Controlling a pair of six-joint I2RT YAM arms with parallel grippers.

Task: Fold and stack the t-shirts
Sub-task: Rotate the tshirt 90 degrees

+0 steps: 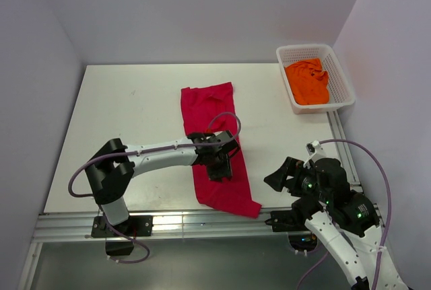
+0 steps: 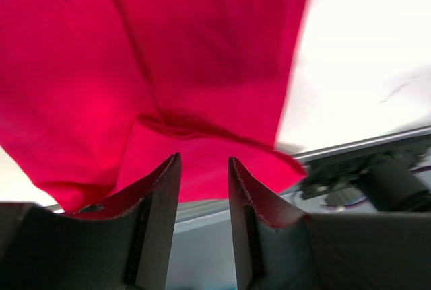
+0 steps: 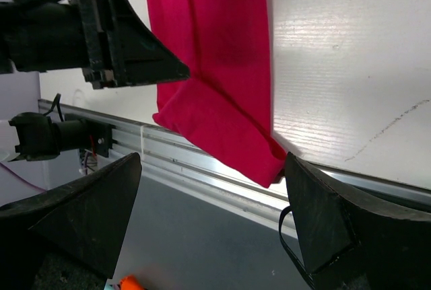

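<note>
Left gripper (image 1: 219, 164), fingers narrowly parted and empty, is hovering over the strip-shaped red shirt (image 1: 209, 112), probably positioning for the next fold. Right gripper (image 3: 213, 159) is hanging wide open, clear.

white table (image 1: 135, 115), pale lilac walls (image 1: 202, 7)

Bears crimson t-shirt (image 1: 210, 105) flat, lengthwise at centre of white table (image 1: 128, 135), reaching near edge; carries white mesh basket (image 1: 305, 47) at far right corner.
</note>
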